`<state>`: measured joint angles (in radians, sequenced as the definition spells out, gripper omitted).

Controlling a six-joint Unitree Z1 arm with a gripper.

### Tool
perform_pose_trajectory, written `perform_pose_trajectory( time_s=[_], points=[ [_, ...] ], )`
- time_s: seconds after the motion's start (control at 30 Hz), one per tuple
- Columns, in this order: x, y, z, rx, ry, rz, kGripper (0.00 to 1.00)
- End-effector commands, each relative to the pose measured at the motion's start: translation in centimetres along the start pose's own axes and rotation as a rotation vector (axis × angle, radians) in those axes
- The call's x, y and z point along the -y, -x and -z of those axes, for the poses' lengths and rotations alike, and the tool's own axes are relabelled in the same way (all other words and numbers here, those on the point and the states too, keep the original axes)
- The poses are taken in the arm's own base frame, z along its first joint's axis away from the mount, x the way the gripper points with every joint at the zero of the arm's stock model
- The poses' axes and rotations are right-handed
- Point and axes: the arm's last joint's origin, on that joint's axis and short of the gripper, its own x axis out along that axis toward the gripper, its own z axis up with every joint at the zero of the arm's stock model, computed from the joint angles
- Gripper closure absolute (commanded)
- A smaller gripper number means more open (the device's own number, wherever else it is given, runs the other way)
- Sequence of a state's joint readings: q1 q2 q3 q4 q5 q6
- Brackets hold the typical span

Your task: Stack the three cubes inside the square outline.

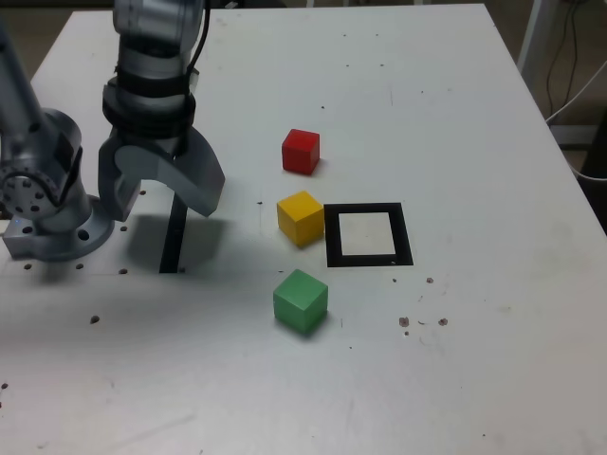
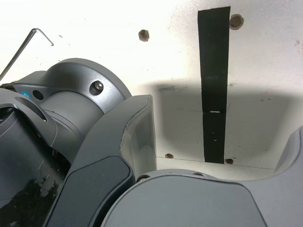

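Green cube [image 1: 301,301] nearest the camera, sitting on the white table [image 1: 512,370], a corner turned toward the near side. Yellow cube [image 1: 301,218] farther back, also turned at an angle. Red cube [image 1: 301,152] farthest of the three. Together they make a rough row running near to far, each apart from the next.

Square outline [image 1: 403,235] flat on the table, just beside yellow, on the exterior view's right; whether they touch, can't tell. All three cubes outside it.

Gripper [image 1: 163,213] well off to the exterior view's left of the cubes, above the table, pointing down. Open, jaws wide apart; black strip [image 1: 173,251] visible beneath, shadow [image 1: 204,242] spread around it. Arm base [image 1: 62,237] at the far-left side. Wrist view also catches a hex key [image 2: 20,51] near the base. Small dark pits dot the tabletop.
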<state>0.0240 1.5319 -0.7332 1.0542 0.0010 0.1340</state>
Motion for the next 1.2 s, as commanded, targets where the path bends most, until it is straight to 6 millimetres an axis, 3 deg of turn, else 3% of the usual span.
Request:
perform_pose_trajectory(
  time_s=[0.0,0.73,1.17],
  points=[
    [0.0,0.0,-0.1,0.002,0.001,0.002,0.01],
    [0.0,0.2,0.0,0.018,0.0,0.002,0.01],
    [-0.4,2.8,-2.7,0.028,-0.011,-0.016,0.01]
  ],
)
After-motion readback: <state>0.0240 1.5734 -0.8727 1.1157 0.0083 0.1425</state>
